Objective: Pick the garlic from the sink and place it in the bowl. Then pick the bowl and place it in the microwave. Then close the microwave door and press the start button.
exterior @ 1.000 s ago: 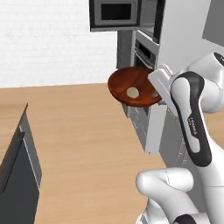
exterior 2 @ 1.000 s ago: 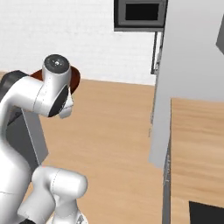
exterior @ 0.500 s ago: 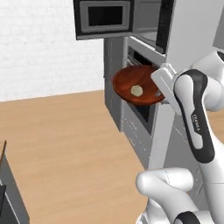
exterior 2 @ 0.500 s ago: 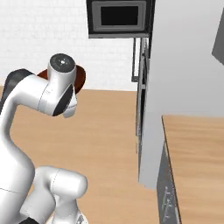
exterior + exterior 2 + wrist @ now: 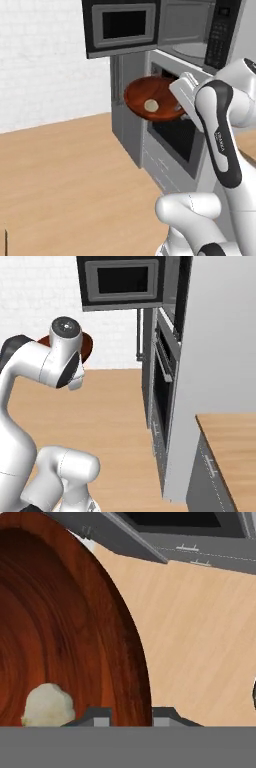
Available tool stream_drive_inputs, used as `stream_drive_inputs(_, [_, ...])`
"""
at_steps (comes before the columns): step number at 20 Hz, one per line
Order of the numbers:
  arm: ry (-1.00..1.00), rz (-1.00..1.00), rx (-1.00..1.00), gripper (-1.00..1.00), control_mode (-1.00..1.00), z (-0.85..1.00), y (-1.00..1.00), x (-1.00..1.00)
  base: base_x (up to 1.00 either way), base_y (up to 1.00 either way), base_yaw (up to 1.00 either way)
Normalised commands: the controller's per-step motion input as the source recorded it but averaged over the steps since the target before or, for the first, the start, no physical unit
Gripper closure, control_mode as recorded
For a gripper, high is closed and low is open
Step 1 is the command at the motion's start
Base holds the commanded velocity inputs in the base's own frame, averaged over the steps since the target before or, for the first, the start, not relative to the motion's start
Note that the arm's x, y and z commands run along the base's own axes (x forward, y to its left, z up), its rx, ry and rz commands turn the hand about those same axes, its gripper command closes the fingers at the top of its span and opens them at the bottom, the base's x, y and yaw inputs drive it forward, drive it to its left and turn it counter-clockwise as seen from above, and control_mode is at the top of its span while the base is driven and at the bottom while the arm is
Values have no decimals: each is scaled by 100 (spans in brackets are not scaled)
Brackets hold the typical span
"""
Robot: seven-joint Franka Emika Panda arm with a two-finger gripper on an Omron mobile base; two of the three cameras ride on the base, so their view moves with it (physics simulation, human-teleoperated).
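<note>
End effector [image 5: 131,713], one bowl [image 5: 150,96], one garlic [image 5: 151,105]

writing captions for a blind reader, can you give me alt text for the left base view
The white arm's gripper holds a reddish-brown wooden bowl by its rim, with the garlic lying in it, just below the open microwave. The microwave door is swung out to the left, above a wood floor.

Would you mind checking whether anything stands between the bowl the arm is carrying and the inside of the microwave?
Nothing visible does. The microwave door is swung open to the left, leaving the grey cavity of the microwave exposed. The bowl, holding the garlic, sits gripped in the tool below the opening.
</note>
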Motion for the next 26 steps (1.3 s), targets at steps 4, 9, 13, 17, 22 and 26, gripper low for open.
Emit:
stream_drive_inputs(4, [0,0,0,100,100,0,0,0,98,20,-60])
stream_drive_inputs(9, [0,0,0,100,100,0,0,0,72,32,-70])
stream_drive_inputs(13, [0,0,0,100,100,0,0,0,27,39,-73])
stream_drive_inputs(17, [0,0,0,100,100,0,0,0,0,58,-64])
stream_drive_inputs(22, [0,0,0,100,100,0,0,0,7,77,-60])
stream_drive_inputs(26, [0,0,0,100,100,0,0,0,35,97,-60])
